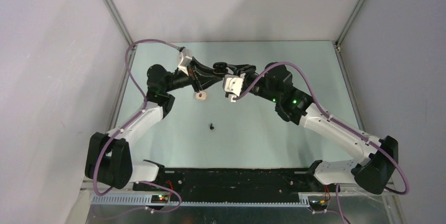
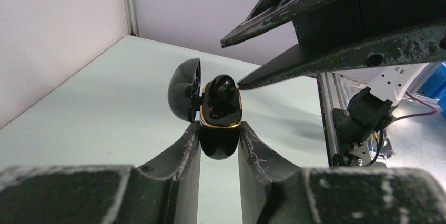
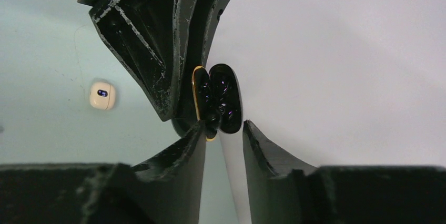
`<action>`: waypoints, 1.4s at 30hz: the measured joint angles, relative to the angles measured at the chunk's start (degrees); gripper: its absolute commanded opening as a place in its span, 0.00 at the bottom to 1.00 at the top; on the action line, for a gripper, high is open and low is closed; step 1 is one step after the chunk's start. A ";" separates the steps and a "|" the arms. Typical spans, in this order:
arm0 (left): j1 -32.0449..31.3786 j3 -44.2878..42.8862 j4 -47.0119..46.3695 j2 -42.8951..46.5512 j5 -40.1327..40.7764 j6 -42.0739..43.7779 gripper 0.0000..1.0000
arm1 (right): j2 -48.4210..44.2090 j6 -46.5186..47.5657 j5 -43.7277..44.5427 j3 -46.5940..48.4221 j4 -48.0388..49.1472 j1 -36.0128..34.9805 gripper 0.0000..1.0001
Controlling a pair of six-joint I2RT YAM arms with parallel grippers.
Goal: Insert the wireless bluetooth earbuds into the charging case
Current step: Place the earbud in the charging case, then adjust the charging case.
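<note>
My left gripper (image 2: pixel 219 129) is shut on the lower half of a glossy black charging case (image 2: pixel 220 145) with a gold rim, held above the table at the back middle (image 1: pixel 216 69). Its lid (image 2: pixel 184 90) hangs open to the left. A black earbud (image 2: pixel 222 91) sits in the case's top. My right gripper (image 2: pixel 231 62) is open, and one fingertip (image 2: pixel 243 83) touches that bud. In the right wrist view the case (image 3: pixel 198 98) is edge-on just past my right gripper (image 3: pixel 223 125). Another black earbud (image 1: pixel 212 126) lies on the table.
A cream-white pebble-shaped piece (image 1: pixel 200 95) with a dark blue spot lies on the table below the left gripper; it also shows in the right wrist view (image 3: pixel 102 95). White walls with metal corner posts (image 1: pixel 113 8) enclose the pale green table (image 1: pixel 263 134).
</note>
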State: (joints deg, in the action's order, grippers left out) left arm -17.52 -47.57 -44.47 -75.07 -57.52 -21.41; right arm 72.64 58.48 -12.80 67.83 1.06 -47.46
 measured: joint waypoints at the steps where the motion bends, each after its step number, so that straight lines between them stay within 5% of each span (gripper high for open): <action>1: 0.02 0.00 0.00 0.00 0.02 0.02 0.00 | 0.00 -0.09 -0.11 0.00 0.02 0.00 0.41; 8: 0.00 0.00 -0.46 -0.04 0.20 0.37 0.00 | -0.04 -2.51 -1.20 0.31 -3.34 0.76 0.54; 15: 0.00 0.00 -0.85 -1.22 -0.68 1.88 0.00 | 0.00 -14.93 -6.21 8.96 -14.34 5.81 0.71; 26: 0.00 -0.28 -0.87 -4.31 -5.62 6.78 0.00 | 16.13 -40.11 -25.62 33.03 -27.23 16.74 0.55; 42: 0.00 -0.68 -0.90 -4.59 -7.69 9.05 0.00 | 21.00 -43.89 -34.73 33.35 -33.81 16.61 0.46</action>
State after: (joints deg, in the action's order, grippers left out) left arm -17.52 -48.25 -45.36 -79.66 -65.21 -12.36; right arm 93.65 14.59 -47.53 101.19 -32.75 -30.85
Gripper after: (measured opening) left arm 0.307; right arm 0.477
